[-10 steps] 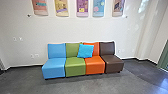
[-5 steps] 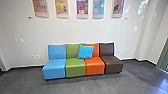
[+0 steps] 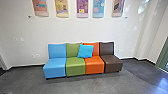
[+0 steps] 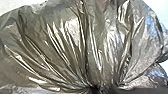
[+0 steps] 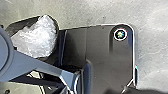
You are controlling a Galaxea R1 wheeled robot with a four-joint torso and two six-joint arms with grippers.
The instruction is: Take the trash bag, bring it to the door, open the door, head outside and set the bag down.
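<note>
Dark, shiny plastic of the trash bag [image 4: 72, 37] spreads large across the left wrist view, its folds drawn together into a tight neck. At that neck my left gripper [image 4: 100, 89] is shut on the bag. In the right wrist view a pale, crinkled, glossy patch [image 5: 40, 37] lies beside the robot's dark base plate; whether it belongs to the bag I cannot tell. How my right gripper stands cannot be made out.
Ahead, a row of blue [image 3: 55, 67], green [image 3: 75, 66], orange [image 3: 94, 65] and brown [image 3: 111, 63] seats with a blue pillow [image 3: 85, 51] stands against the white wall [image 3: 75, 30]. A green frame [image 3: 163, 58] edges the far right.
The head camera has rocked very slightly, so the whole room dips a little and comes back up. The seats and pillow stay as they were.
</note>
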